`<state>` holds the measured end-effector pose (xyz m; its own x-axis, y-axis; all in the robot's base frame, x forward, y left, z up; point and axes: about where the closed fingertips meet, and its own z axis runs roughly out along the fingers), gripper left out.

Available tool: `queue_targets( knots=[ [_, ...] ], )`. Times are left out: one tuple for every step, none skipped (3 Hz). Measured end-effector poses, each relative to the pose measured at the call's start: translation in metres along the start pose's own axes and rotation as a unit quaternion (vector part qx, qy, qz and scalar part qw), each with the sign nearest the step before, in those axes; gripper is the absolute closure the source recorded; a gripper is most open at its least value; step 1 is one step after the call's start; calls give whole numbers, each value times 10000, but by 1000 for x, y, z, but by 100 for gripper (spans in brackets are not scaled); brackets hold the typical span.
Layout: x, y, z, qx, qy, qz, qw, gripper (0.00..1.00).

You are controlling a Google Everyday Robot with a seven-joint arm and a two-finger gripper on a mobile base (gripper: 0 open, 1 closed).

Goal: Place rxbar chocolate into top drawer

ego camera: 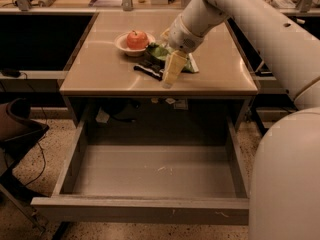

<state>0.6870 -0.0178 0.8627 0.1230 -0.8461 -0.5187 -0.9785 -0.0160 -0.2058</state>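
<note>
The rxbar chocolate (147, 69), a slim black bar, lies on the beige table (105, 71) just in front of a green snack bag (159, 52). My gripper (170, 75) hangs from the white arm right at the bar's right end, covering part of it and of the bag. I cannot tell whether it touches the bar. The top drawer (140, 210) is pulled wide open below the table, and its grey floor is bare.
A red apple (137, 39) sits in a white bowl (121, 43) behind the bar. My white arm (270, 29) crosses the table's right side, and my base fills the lower right. A dark chair (17, 129) stands at the left.
</note>
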Motion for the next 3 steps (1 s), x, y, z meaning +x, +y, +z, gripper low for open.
queue_targets(
  knots=[
    [-15,8,0,42,34,-272,9996,0],
    [-40,27,12,-137,-39,-721,9973,0],
    [-41,28,13,-149,-41,-737,9972,0]
  ],
)
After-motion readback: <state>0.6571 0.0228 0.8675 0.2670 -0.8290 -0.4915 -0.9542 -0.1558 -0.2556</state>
